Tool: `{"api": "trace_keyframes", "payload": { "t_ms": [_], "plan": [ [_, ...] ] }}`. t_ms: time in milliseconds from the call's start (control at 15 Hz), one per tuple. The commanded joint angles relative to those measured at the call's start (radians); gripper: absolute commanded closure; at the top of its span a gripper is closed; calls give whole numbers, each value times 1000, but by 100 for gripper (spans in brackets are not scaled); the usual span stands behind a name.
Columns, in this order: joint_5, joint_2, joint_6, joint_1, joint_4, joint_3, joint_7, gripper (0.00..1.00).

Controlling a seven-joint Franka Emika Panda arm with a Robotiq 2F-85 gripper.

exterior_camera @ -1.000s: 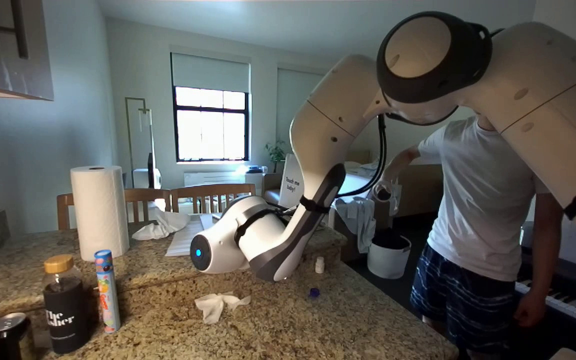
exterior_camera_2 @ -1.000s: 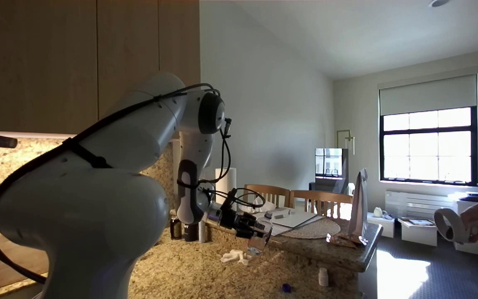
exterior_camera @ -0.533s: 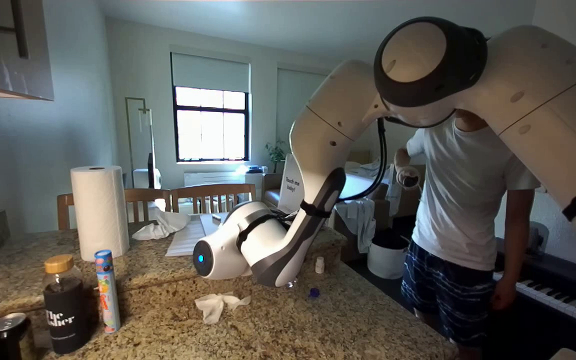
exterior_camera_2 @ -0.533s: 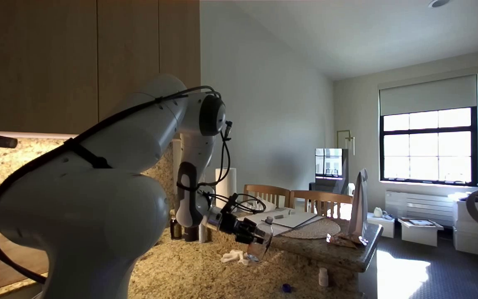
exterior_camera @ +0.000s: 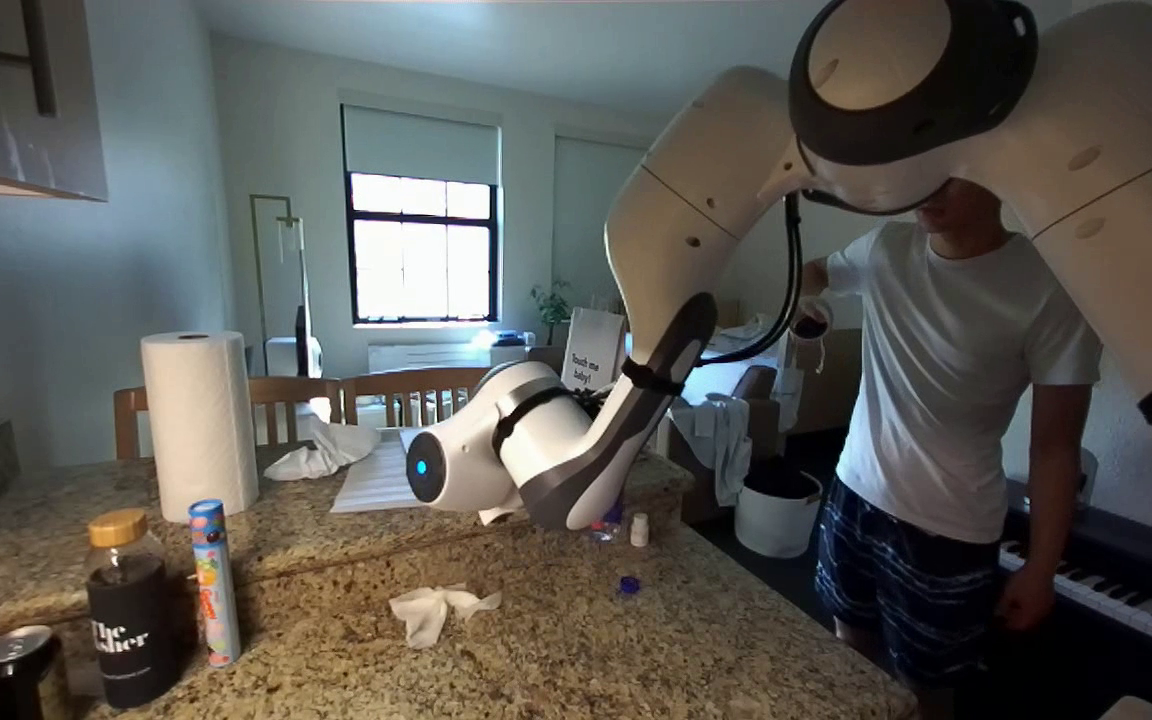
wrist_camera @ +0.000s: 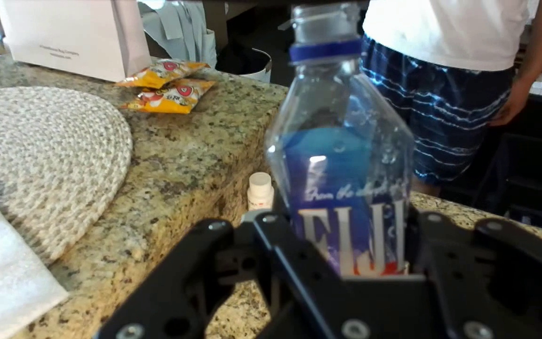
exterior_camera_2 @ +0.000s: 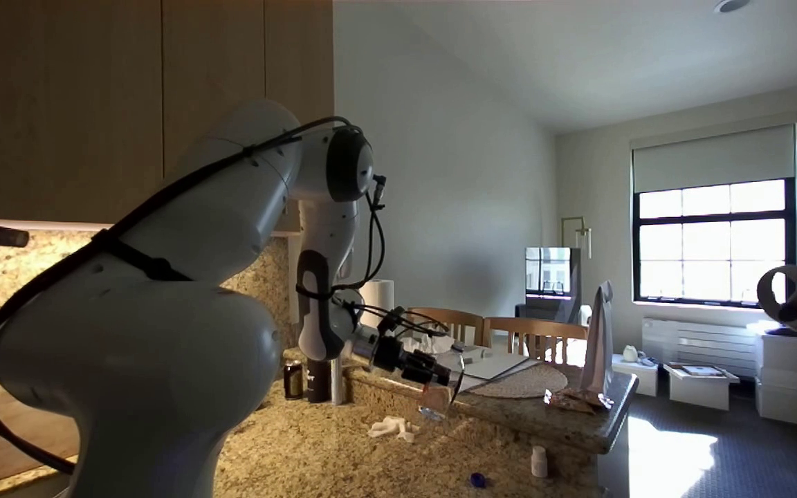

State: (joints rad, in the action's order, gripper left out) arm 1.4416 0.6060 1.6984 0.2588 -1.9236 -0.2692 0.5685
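Note:
My gripper (exterior_camera_2: 443,377) is shut on a clear FIJI water bottle (wrist_camera: 341,155), which shows uncapped with a blue ring at its neck. The fingers (wrist_camera: 348,221) clasp the bottle's lower label in the wrist view. In an exterior view the bottle (exterior_camera_2: 434,400) is held above the lower counter, neck up and tilted. In an exterior view the arm hides the gripper, and only a bit of the bottle (exterior_camera: 604,528) shows. A dark blue cap (exterior_camera_2: 477,479) lies on the counter, also here (exterior_camera: 628,586). A small white bottle (exterior_camera_2: 539,461) stands near it, by the ledge wall.
A crumpled tissue (exterior_camera: 441,612) lies on the lower counter. A dark bottle (exterior_camera: 131,630), a tube (exterior_camera: 215,590) and a can (exterior_camera: 24,675) stand at one end. The raised ledge holds a paper roll (exterior_camera: 200,430), a woven mat (wrist_camera: 50,155), snack packets (wrist_camera: 172,96) and a paper bag (wrist_camera: 73,40).
The arm dips slightly, then rises with the bottle and shifts toward the ledge end. The bottle stays in the grip. The person and the hand-held controller have moved.

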Motion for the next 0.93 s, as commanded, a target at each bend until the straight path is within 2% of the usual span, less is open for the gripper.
{"api": "trace_keyframes", "payload": {
  "t_ms": [0, 600, 867],
  "plan": [
    [-17, -131, 78, -15, -68, -16, -39, 78],
    [-34, -350, 229, -36, -196, -1, -162, 78],
    [-65, -384, 342, -38, -167, -3, -228, 78]
  ]
}}
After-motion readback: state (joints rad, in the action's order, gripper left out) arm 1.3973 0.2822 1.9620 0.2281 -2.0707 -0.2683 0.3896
